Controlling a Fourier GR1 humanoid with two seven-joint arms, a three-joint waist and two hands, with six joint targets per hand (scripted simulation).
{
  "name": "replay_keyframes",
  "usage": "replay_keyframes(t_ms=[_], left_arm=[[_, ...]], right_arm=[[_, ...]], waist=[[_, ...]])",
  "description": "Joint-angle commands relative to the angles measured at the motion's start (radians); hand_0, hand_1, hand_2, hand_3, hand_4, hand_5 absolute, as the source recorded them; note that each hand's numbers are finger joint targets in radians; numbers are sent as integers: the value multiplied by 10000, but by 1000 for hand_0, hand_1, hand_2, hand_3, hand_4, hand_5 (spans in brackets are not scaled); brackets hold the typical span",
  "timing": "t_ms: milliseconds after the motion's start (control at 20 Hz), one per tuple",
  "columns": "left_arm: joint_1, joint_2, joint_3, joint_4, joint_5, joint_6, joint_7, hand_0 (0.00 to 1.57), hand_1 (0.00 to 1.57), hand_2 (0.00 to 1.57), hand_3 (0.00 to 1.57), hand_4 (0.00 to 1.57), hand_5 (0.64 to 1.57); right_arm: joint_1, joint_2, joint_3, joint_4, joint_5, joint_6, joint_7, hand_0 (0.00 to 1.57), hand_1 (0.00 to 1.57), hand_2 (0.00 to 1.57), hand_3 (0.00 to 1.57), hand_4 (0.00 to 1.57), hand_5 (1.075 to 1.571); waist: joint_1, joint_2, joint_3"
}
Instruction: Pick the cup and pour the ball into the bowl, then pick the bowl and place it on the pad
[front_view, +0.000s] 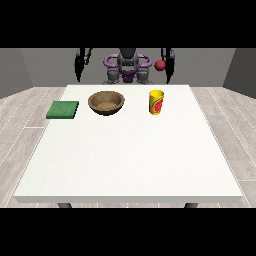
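A yellow cup (156, 102) with a red mark stands upright on the white table (130, 160), right of centre near the far edge. In the picture a red ball (160, 65) shows above the cup, close beside the arm at the view's right; nothing visibly holds it. A brown wooden bowl (106, 103) sits left of the cup, and its inside looks bare. A green square pad (63, 109) lies flat at the far left of the table. The hand at the view's right (169, 76) and the hand at the view's left (78, 75) hang beside the robot's body, behind the table's far edge.
The robot's torso (128, 67) stands behind the middle of the far edge. The cup, bowl and pad sit in one row along the far part of the table. Wooden floor surrounds the table.
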Motion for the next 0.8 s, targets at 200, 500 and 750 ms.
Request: replay_keyframes(t_ms=[200, 500, 750], left_arm=[[-195, 395, 77, -1046, 19, -23, 841, 0, 0, 0, 0, 0, 1524], [1232, -614, -1177, -2760, 1676, 219, 115, 0, 0, 0, 0, 0, 1525], [1265, -481, -1183, -3354, 756, 409, -436, 0, 0, 0, 0, 0, 1478]], right_arm=[[-101, -448, -163, -953, -147, 134, 873, 0, 0, 0, 0, 0, 1568], [612, 340, -931, -750, -1344, 105, -474, 0, 0, 0, 0, 0, 1567], [361, 354, -845, -1402, -1460, 350, -396, 0, 0, 0, 0, 0, 1565]], waist=[[-47, -2583, 41], [817, -2632, 55], [442, -1250, 52]])
